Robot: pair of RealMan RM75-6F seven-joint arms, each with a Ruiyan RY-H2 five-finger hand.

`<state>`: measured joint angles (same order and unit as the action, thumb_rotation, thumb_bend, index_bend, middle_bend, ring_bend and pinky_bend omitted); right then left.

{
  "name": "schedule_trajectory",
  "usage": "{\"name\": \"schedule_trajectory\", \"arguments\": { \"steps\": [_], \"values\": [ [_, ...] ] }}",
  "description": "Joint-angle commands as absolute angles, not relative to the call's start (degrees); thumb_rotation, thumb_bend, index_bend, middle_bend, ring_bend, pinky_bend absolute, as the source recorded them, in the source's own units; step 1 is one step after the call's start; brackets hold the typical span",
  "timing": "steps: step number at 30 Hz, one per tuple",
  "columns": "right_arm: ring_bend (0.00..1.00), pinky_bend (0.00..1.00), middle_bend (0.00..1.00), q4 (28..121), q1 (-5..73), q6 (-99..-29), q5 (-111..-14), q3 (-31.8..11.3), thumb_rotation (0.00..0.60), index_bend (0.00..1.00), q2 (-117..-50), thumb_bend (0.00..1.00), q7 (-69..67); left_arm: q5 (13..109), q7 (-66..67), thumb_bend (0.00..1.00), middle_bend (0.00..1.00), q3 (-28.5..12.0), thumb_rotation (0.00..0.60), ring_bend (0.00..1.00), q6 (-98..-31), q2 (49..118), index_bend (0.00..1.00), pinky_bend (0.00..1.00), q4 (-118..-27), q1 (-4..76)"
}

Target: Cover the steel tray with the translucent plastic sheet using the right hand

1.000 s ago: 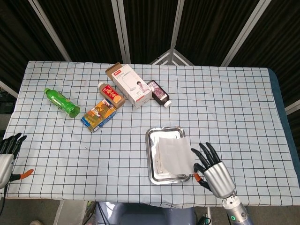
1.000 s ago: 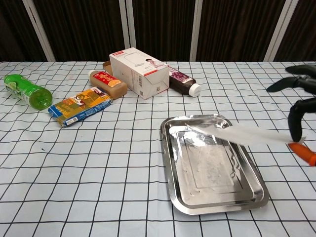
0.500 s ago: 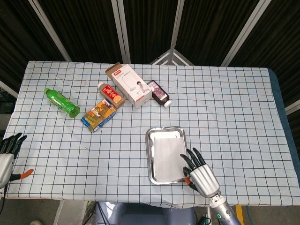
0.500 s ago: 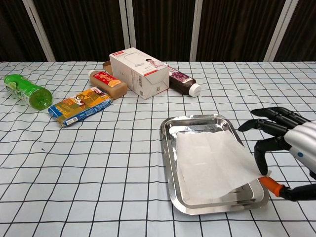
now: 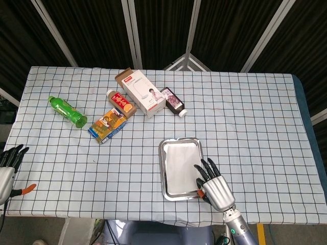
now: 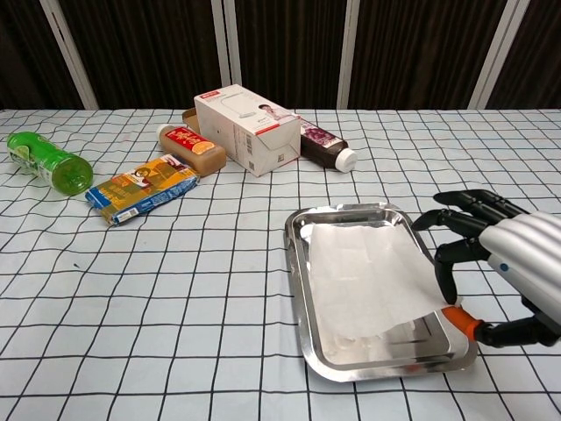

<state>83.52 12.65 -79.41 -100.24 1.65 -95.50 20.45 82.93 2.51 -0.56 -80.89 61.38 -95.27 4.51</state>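
The steel tray [image 5: 161, 171] [image 6: 295, 281] lies on the checked cloth near the front edge. The translucent plastic sheet [image 5: 179, 164] [image 6: 364, 276] lies inside it and covers most of the bottom. The sheet's near right corner is still raised a little. My right hand [image 5: 214, 186] [image 6: 508, 263] is at the tray's near right corner and pinches that corner of the sheet between its orange-tipped thumb and a dark finger. The other fingers are spread above the tray's right rim. My left hand [image 5: 7, 171] hovers at the table's front left edge, fingers apart, holding nothing.
Behind the tray lie a white carton [image 6: 250, 127], a dark bottle [image 6: 323, 145], a brown bottle [image 6: 191, 145] and a yellow-blue packet [image 6: 142, 187]. A green bottle [image 6: 42, 160] lies at the far left.
My right hand has moved left and down to the tray's corner. The sheet, first hanging out past the right rim, now lies down inside the tray.
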Motion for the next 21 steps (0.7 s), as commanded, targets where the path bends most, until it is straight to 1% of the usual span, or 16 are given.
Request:
{"name": "schedule_trajectory", "arguments": {
  "steps": [1, 11, 21],
  "values": [
    [0.0, 0.0, 0.21, 82.87, 13.05, -78.67, -99.48, 1.25, 0.6, 0.67, -95.53, 0.5, 20.15, 82.91, 2.52, 0.0, 0.0, -0.57, 0.6, 0.0, -80.89, 61.39, 0.0, 0.0, -95.25, 4.52],
    [0.0, 0.0, 0.21, 80.53, 13.96, -78.41, -98.95, 0.68, 0.6, 0.67, -94.55, 0.5, 19.02, 82.75, 2.85, 0.0, 0.0, -0.58, 0.6, 0.0, -80.77, 61.48, 0.0, 0.0, -95.2, 4.57],
    [0.0, 0.0, 0.21, 80.49, 13.51, -79.64, -99.46, 1.69, 0.6, 0.67, -94.07, 0.5, 18.43, 82.8, 3.1, 0.0, 0.0, -0.54, 0.6, 0.0, -80.81, 61.55, 0.0, 0.0, -95.29, 4.56]
  ]
}}
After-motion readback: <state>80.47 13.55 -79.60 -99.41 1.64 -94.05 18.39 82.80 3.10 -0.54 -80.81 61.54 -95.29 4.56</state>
